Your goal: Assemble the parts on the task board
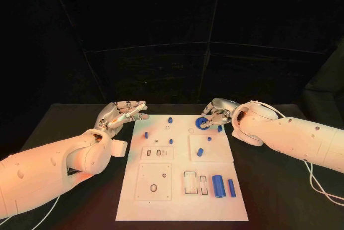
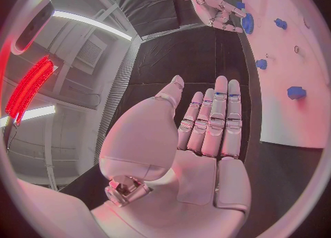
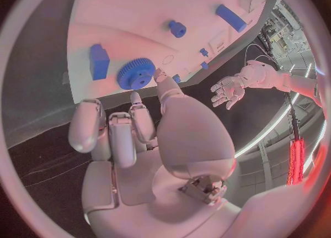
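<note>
Table: black top point(image 1: 64, 125), dark backdrop behind it.
Board: the white board point(image 1: 183, 210) lies in the middle of the table, long side running away from the robot.
Left hand: the left hand point(image 1: 120, 114) hovers just off the board's far left corner, over the black table. The fingers point(image 2: 219, 114) are stretched out straight, side by side, thumb apart, palm bare; it holds nothing.
Right hand: the right hand point(image 1: 217, 114) is at the far right edge of the board, right by the gear. Its fingers point(image 3: 113, 133) are curled inward, and the thumb tip reaches to the gear's rim. Whether it actually has hold of the gear, I can't tell.
Gear: the blue toothed gear point(image 3: 134, 73) sits flat on the board near its far edge, just beside the right hand's fingertips.
Block: a small blue block point(image 3: 99, 61) lies on the board close beside the gear.
Near end: two blue cylinders point(image 1: 218, 186) lie side by side at the board's near right, next to a rectangular slot point(image 1: 190, 183).
Middle: small blue pegs point(image 1: 172, 140) dot the middle of the board, and one blue peg point(image 1: 200, 152) lies on a raised square plate.
</note>
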`<action>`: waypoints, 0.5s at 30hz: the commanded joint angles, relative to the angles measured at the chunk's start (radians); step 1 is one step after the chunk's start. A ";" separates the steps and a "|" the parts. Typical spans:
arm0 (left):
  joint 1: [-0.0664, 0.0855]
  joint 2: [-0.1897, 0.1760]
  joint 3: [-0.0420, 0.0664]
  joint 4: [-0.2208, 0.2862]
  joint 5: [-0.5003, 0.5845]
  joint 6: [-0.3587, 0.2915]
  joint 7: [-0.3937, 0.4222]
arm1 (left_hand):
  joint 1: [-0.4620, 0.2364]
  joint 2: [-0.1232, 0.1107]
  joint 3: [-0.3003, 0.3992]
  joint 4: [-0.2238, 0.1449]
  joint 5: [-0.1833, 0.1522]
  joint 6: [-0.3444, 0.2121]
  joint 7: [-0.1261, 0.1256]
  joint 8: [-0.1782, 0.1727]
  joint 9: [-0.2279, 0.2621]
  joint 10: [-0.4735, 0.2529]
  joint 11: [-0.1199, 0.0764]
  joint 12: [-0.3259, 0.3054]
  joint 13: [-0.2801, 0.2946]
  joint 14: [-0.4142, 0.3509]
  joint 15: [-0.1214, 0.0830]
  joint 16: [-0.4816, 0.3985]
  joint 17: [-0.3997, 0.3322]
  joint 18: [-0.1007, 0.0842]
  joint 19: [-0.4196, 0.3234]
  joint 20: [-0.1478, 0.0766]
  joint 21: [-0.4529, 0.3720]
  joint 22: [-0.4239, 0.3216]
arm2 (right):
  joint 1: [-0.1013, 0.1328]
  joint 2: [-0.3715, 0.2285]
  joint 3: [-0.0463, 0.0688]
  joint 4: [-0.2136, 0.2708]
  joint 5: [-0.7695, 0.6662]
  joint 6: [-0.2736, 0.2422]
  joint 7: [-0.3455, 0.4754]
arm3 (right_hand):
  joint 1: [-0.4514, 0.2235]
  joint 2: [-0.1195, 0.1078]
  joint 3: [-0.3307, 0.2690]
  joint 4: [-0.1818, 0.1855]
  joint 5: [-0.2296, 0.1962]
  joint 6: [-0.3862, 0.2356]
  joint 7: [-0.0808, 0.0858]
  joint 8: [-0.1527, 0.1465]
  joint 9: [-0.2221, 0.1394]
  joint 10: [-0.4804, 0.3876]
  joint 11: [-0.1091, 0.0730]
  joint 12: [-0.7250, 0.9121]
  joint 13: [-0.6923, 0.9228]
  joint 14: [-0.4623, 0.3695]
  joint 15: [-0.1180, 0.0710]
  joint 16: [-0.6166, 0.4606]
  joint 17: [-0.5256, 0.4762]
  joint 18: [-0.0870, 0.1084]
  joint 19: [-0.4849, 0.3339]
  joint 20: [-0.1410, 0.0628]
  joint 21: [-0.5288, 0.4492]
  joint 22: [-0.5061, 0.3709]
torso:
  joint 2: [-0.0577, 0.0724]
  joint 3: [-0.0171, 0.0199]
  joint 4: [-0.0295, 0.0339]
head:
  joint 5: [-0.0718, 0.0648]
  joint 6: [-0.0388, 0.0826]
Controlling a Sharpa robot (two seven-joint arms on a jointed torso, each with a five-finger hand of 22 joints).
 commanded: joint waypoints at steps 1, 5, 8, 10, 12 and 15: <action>0.001 0.001 0.001 0.001 -0.005 0.014 0.004 | 0.009 0.002 0.000 -0.003 0.005 -0.003 0.008 -0.004 0.000 0.000 0.001 -0.004 0.000 -0.002 0.004 -0.004 0.001 0.006 0.009 0.001 -0.005 -0.001 | 0.002 0.004 0.001 -0.008 -0.029 0.034 -0.012 | 0.016 0.001 -0.006 0.000 0.007 -0.010 -0.001 0.005 0.000 0.007 0.001 0.008 0.004 0.070 0.009 0.006 0.079 -0.014 0.001 0.005 0.007 0.002 | 0.000 0.0004 0.0002 | 0.000 -0.001; 0.001 0.001 0.001 0.000 -0.005 0.013 0.004 | 0.009 0.002 0.000 -0.003 0.005 -0.003 0.008 -0.004 0.000 0.000 0.001 -0.004 0.000 -0.002 0.004 -0.004 0.001 0.006 0.009 0.001 -0.005 -0.001 | 0.002 0.009 0.001 -0.013 -0.032 0.039 -0.012 | 0.022 0.007 -0.006 -0.002 0.010 -0.008 -0.001 0.009 0.001 0.010 0.001 0.014 0.011 0.070 0.009 0.008 0.083 -0.015 0.002 0.005 0.009 0.006 | -0.001 -0.0004 -0.0005 | 0.001 -0.002; 0.001 0.001 0.001 0.000 -0.005 0.013 0.004 | 0.010 0.003 0.001 -0.005 0.005 -0.002 0.008 -0.004 0.000 0.000 0.001 -0.004 0.000 -0.001 0.004 -0.004 0.001 0.006 0.009 0.001 -0.005 -0.001 | 0.002 0.010 0.001 -0.015 -0.033 0.042 -0.012 | 0.027 0.012 -0.006 -0.002 0.011 -0.004 -0.002 0.015 0.002 0.014 0.001 0.020 0.020 0.070 0.009 0.009 0.085 -0.015 0.003 0.005 0.010 0.007 | 0.000 0.0000 -0.0004 | 0.002 -0.003; 0.001 0.002 0.001 0.000 -0.005 0.013 0.003 | 0.010 0.003 0.001 -0.005 0.005 -0.002 0.008 -0.004 0.000 0.000 0.001 -0.004 0.000 -0.001 0.004 -0.004 0.001 0.006 0.009 0.001 -0.005 -0.001 | 0.002 0.010 0.001 -0.016 -0.033 0.044 -0.012 | 0.032 0.019 -0.004 -0.004 0.009 0.001 -0.003 0.021 0.003 0.017 0.000 0.025 0.026 0.071 0.008 0.010 0.088 -0.015 0.004 0.005 0.012 0.010 | 0.000 0.0004 0.0000 | 0.003 -0.004; 0.001 0.002 0.001 0.000 -0.005 0.013 0.003 | 0.010 0.003 0.001 -0.005 0.005 -0.002 0.008 -0.004 0.000 0.000 0.001 -0.004 0.000 -0.001 0.004 -0.004 0.001 0.006 0.009 0.001 -0.005 -0.001 | 0.002 0.009 0.001 -0.017 -0.033 0.045 -0.012 | 0.040 0.027 -0.002 -0.007 0.004 0.008 -0.005 0.028 0.004 0.023 -0.002 0.033 0.036 0.071 0.007 0.011 0.090 -0.016 0.006 0.005 0.015 0.015 | -0.001 -0.0001 -0.0005 | 0.002 -0.004; 0.001 0.001 0.001 -0.001 -0.005 0.013 0.003 | 0.010 0.003 0.001 -0.005 0.005 -0.002 0.008 -0.004 0.000 0.000 0.001 -0.004 0.000 -0.001 0.004 -0.004 0.001 0.006 0.009 0.001 -0.005 -0.001 | 0.002 0.009 0.001 -0.017 -0.035 0.047 -0.010 | 0.056 0.039 0.006 -0.016 -0.013 0.024 -0.009 0.042 0.006 0.031 -0.005 0.043 0.050 0.072 0.005 0.013 0.095 -0.017 0.009 0.003 0.019 0.022 | -0.001 -0.0002 -0.0011 | 0.002 -0.004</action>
